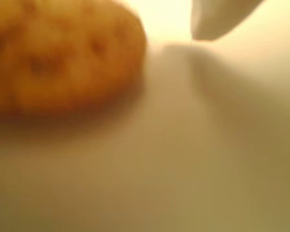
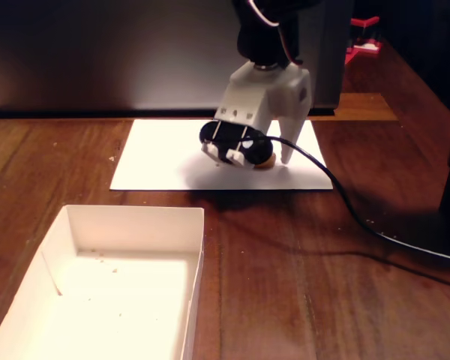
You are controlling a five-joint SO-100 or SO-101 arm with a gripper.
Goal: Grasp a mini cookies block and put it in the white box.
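Note:
The mini cookies block (image 1: 63, 58) is a round golden-brown cookie with darker chips, lying on the white paper sheet (image 2: 165, 157). It fills the upper left of the wrist view, blurred. In the fixed view only its edge (image 2: 266, 163) peeks out under my gripper (image 2: 268, 159). The gripper is lowered onto the paper and stands open around the cookie. One white fingertip (image 1: 217, 21) is to the cookie's right with a gap between them; the other is hidden. The white box (image 2: 135, 215) stands at the front left with only crumbs in it.
A black cable (image 2: 345, 210) runs from the gripper across the wooden table to the right. A dark panel stands behind the paper. A red object (image 2: 364, 37) is at the back right. Bare wood lies between paper and box.

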